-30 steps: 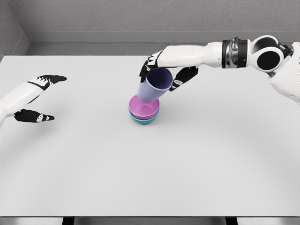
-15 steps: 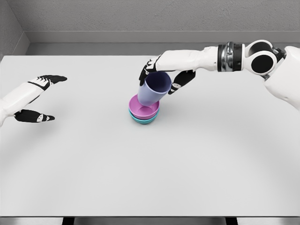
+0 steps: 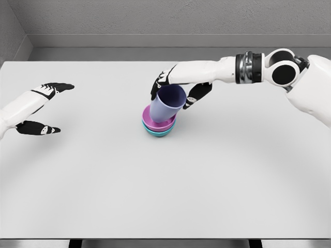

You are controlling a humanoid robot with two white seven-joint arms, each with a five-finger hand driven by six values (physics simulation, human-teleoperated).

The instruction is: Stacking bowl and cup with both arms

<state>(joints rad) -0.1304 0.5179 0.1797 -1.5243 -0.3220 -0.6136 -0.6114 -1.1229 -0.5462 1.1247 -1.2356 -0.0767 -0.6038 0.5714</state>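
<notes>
Tilted cup (image 3: pixel 166 104) gripped by right hand (image 3: pixel 178 88), base seated in pink bowl (image 3: pixel 156 125); topple risked if released tilted. Left hand (image 3: pixel 44 107) spread, nothing held.

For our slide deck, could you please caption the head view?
Right hand lowers a tilted lavender cup into the pink bowl nested in a teal bowl.

The lavender cup (image 3: pixel 166 105) hides the pink bowl's (image 3: pixel 155 124) inside, the teal bowl (image 3: pixel 159 133) beneath shows only a rim sliver, and both forearms run out of frame, the tabletop's front edge visible near the bottom.
</notes>
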